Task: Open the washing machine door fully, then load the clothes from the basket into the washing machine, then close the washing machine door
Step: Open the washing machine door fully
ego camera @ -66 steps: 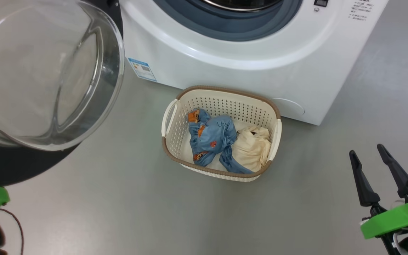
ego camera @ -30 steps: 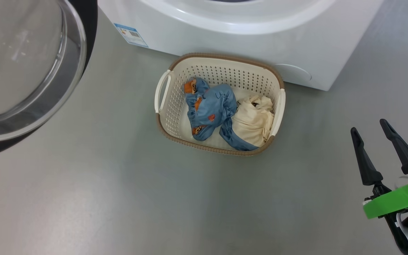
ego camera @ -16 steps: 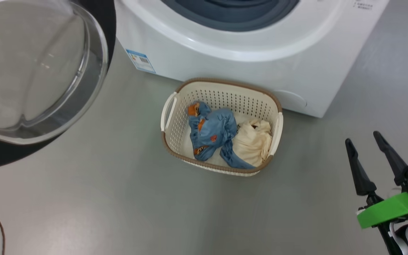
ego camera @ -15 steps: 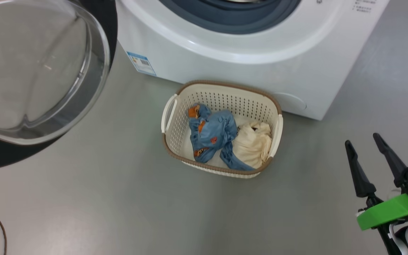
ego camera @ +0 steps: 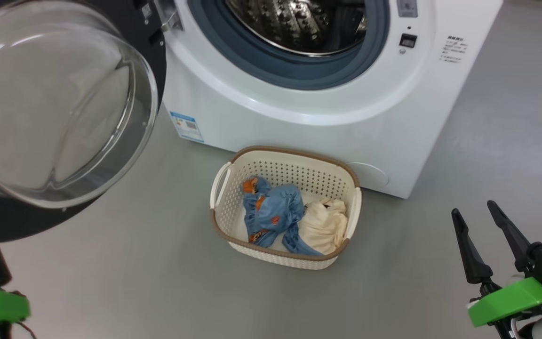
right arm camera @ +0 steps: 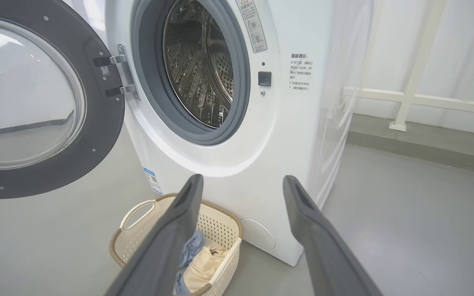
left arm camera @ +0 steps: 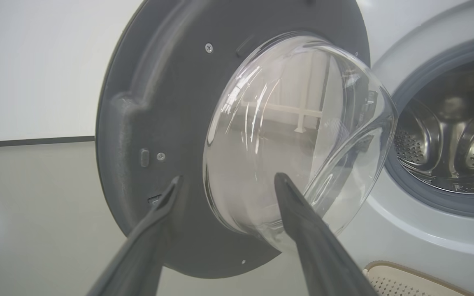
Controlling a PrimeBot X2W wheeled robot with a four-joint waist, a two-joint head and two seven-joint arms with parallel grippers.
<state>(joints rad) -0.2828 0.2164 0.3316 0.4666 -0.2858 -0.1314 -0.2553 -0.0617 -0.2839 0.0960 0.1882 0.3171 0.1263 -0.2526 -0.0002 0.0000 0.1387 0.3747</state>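
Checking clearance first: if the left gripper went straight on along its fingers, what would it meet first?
The left gripper would likely meet the washing machine door, at its bulging glass window; depth unclear.

Clear way into the drum [ego camera: 299, 23] from the front.
Blocked at left by the door [ego camera: 59, 113], swung out with glass bulging over the floor [ego camera: 134, 282]; low down, by the basket [ego camera: 299, 175] just beside the washing machine [ego camera: 299, 127] front.

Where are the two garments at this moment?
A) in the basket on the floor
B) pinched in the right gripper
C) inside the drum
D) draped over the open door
A: the clothes lie bunched inside the basket, which stands on the floor in front of the washing machine.
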